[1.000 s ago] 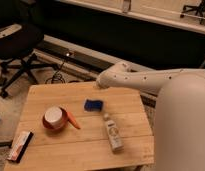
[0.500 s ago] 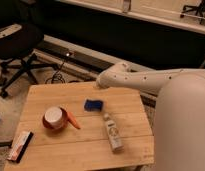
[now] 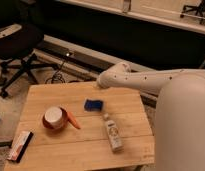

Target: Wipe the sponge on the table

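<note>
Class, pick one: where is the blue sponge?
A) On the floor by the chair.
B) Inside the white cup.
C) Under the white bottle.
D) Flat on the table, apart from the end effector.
D: the sponge lies flat on the table, while the end effector is near the table's far edge, not touching it.

sponge [image 3: 93, 104] dark blue | table [image 3: 53, 95] pale wood planks | end effector [image 3: 99, 82] white, at table's far edge
</note>
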Controlling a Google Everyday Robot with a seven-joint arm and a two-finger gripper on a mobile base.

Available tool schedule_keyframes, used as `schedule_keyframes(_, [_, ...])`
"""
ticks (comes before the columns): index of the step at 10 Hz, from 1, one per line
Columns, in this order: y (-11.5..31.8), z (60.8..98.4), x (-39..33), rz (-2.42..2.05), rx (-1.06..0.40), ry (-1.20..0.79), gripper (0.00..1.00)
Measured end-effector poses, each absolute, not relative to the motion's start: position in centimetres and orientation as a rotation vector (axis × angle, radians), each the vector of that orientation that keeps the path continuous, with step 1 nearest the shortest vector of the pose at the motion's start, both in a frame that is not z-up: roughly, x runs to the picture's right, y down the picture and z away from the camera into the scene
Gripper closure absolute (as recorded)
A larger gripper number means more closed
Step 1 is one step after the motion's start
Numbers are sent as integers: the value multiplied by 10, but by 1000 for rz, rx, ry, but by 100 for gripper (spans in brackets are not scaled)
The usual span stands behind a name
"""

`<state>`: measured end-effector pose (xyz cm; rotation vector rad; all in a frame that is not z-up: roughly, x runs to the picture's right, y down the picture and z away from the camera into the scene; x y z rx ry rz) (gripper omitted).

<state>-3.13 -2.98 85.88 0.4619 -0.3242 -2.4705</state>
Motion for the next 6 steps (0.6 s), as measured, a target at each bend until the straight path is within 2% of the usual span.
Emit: schedule_keyframes(6, [46, 852, -32, -2438, 572, -549, 51])
